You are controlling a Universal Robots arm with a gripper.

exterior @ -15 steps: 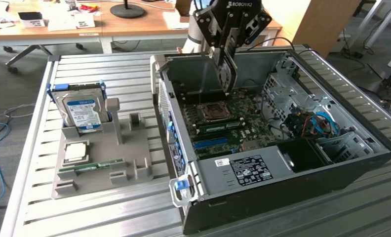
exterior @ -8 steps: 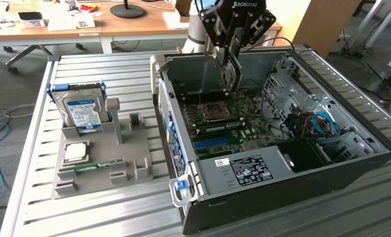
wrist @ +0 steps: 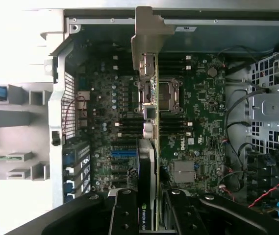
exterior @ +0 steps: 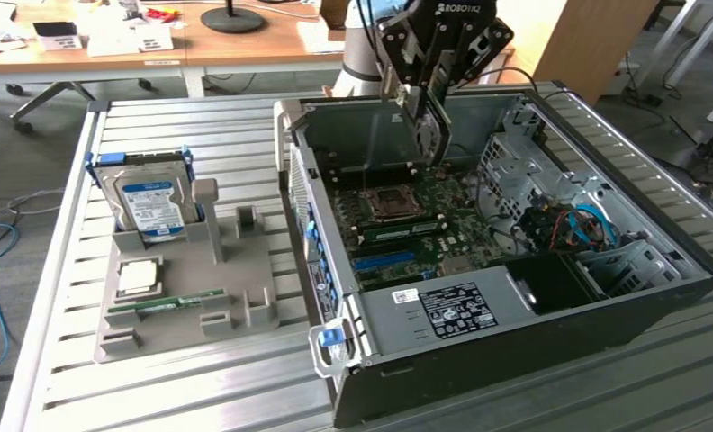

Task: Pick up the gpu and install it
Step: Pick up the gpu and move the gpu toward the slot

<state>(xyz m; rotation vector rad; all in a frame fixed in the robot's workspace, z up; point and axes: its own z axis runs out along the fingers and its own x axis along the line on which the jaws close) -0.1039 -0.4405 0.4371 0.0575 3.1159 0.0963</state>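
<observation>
The gripper [exterior: 432, 85] is partly closed, its 2 fingers [wrist: 124, 215] clamped on the gpu [wrist: 149, 122], which hangs on edge straight below it. The card is above the open computer case [exterior: 645, 297], over the motherboard [exterior: 453, 225] near the CPU socket [exterior: 395, 202]. Its metal bracket [wrist: 146, 34] points toward a case wall. It does not touch the board.

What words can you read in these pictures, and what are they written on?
"ROBOTIQ": on the claw, near its top.
"NVIDIA": on the edge of the graphics card that the claw holds; the letters after it are cut off.
"DELL": sideways on the green circuit board inside the computer.
White sticker on the computer case: too small to read.
Blue label on the hard drive: too small to read.
</observation>
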